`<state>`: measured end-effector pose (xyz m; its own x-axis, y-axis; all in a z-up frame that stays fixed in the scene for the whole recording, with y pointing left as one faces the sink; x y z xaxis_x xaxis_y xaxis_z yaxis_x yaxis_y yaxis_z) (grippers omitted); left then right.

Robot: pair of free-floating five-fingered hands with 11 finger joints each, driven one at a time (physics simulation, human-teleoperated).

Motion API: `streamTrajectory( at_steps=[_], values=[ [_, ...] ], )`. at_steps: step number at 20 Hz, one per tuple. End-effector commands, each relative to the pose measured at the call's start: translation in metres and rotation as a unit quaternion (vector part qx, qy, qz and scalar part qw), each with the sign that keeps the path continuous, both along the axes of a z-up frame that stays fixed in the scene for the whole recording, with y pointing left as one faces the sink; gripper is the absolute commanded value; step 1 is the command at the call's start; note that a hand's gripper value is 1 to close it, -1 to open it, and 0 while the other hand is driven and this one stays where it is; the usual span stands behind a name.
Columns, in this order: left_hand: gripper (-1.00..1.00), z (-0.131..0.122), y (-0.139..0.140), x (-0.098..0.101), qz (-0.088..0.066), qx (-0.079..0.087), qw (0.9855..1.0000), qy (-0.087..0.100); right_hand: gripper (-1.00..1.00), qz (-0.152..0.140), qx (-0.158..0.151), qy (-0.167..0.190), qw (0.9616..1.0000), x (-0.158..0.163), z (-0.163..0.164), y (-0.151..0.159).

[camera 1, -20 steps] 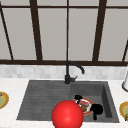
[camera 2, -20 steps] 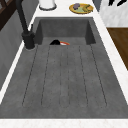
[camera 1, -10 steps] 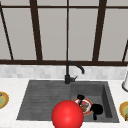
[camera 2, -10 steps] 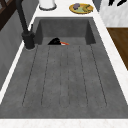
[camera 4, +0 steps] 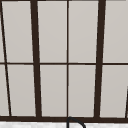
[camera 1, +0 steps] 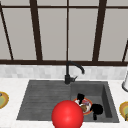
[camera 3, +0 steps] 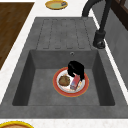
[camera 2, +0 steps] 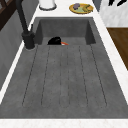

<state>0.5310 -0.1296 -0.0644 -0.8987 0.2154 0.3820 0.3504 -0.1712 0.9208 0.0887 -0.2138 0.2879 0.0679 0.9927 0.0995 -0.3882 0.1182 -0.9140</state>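
A hand [camera 3: 75, 68] sits over the plate [camera 3: 82, 90] in the sink basin [camera 3: 45, 82], touching a small box [camera 3: 74, 83]; can't tell if fingers are apart or together. Box lies on the plate's right side, long axis running near-to-far beside a brown lump of food [camera 3: 64, 80].

Front view: a red ball [camera 1: 67, 114] covers the near-left rim of the plate [camera 1: 88, 111] and is cut by the bottom edge. Yellow dishes [camera 1: 3, 99] are clipped at both side edges. Left side view: the basin wall hides most of one hand [camera 2: 54, 41]; finger positions cannot be told.
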Motion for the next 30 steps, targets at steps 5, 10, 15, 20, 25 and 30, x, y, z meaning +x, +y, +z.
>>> streamTrajectory(
  at_steps=[5,10,15,20,25,30],
  values=[
    [1.0,0.006,0.001,-0.005,-0.013,-0.005,0.9999,-0.01,0.0,0.0,0.0,0.0,1.0,0.0,0.0,0.0],
    [1.0,0.04,0.003,-0.01,-0.017,0.002,0.9998,-0.011,0.0,0.0,0.0,0.0,1.0,0.0,0.0,0.0],
    [1.0,0.079,0.006,-0.017,0.002,0.0,0.9999,-0.011,0.0,0.0,0.0,0.0,1.0,0.0,0.0,0.0],
    [1.0,0.117,0.005,-0.032,0.012,-0.005,0.9998,-0.018,0.0,0.0,0.0,0.0,1.0,0.0,0.0,0.0],
    [1.0,0.146,0.02,-0.047,0.036,-0.004,0.9993,-0.013,0.0,0.0,0.0,0.0,1.0,0.0,0.0,0.0],
    [1.0,0.167,0.033,-0.052,0.045,-0.002,0.999,-0.005,0.0,0.0,0.0,0.0,1.0,0.0,0.0,0.0]
  ],
)
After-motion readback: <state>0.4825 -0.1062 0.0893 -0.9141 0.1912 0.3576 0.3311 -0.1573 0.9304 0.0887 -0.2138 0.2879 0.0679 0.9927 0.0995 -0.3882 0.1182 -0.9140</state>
